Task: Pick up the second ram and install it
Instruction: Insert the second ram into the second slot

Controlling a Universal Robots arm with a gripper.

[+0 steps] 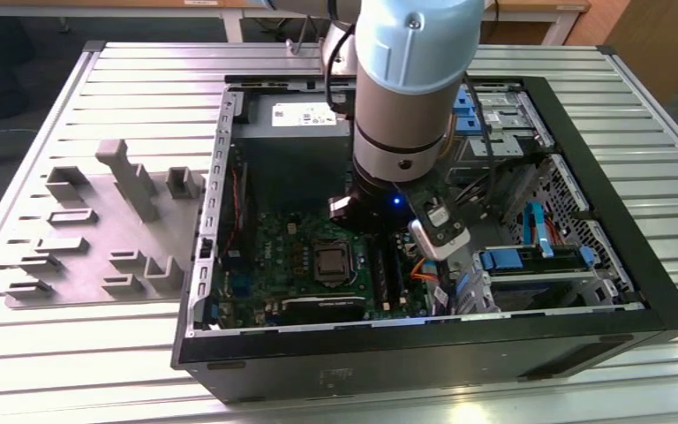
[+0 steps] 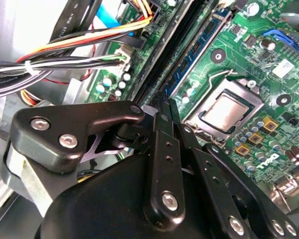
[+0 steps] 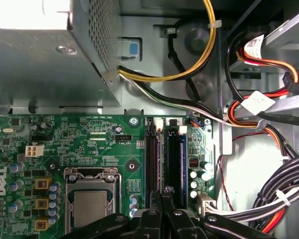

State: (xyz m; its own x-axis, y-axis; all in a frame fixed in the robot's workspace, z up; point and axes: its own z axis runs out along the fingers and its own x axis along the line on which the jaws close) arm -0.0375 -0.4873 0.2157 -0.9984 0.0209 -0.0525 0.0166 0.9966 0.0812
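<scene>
My gripper (image 1: 381,238) reaches down into the open computer case (image 1: 433,346), at the memory slots (image 3: 152,159) of the green motherboard (image 1: 297,265). In both wrist views its black fingers (image 2: 162,107) stand pressed together at the slots. The second ram (image 2: 196,55), a thin dark blue-green strip, stands on edge in a slot and runs away from the gripper (image 2: 165,98). In the first wrist view the second ram (image 3: 175,164) lies just beside the gripper (image 3: 163,195). The fingers appear closed on its top edge, but the contact itself is hidden.
The processor socket (image 3: 92,206) sits close beside the slots. Bundled cables (image 3: 269,114) and the grey power supply (image 3: 45,64) crowd the far side. A grey fixture (image 1: 116,230) with upright blocks lies on the slatted table at the exterior view's left. Blue drive brackets (image 1: 516,259) fill the case's right.
</scene>
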